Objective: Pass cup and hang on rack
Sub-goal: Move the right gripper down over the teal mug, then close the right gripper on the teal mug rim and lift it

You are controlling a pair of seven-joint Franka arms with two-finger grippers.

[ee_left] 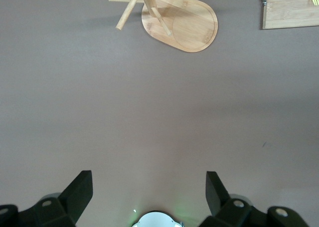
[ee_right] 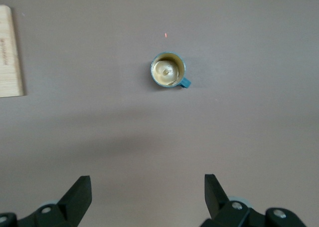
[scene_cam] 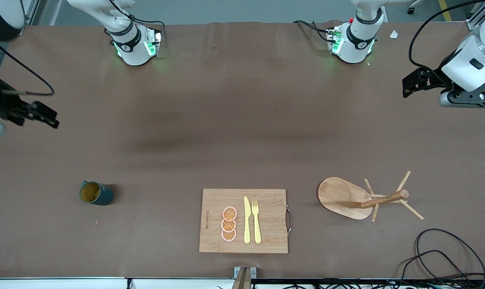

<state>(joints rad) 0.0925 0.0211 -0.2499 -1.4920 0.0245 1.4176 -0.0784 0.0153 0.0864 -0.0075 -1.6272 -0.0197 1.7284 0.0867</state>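
Table cover (scene_cam: pixel 242 120): plain matte brown. Cup (scene_cam: pixel 96 193): dark teal outside, mustard-yellow inside. Rack (scene_cam: pixel 349 197): light natural wood, base, post and pegs alike. Cutting board (scene_cam: pixel 266 200): pale bamboo with fine grain and a metal handle. Knife (scene_cam: pixel 247 220) and fork (scene_cam: pixel 256 221): pale yellow. Three round slices (scene_cam: pixel 229 224): orange with segment pattern, pinkish rims. Gripper fingers (ee_left: pixel 79 189): black.
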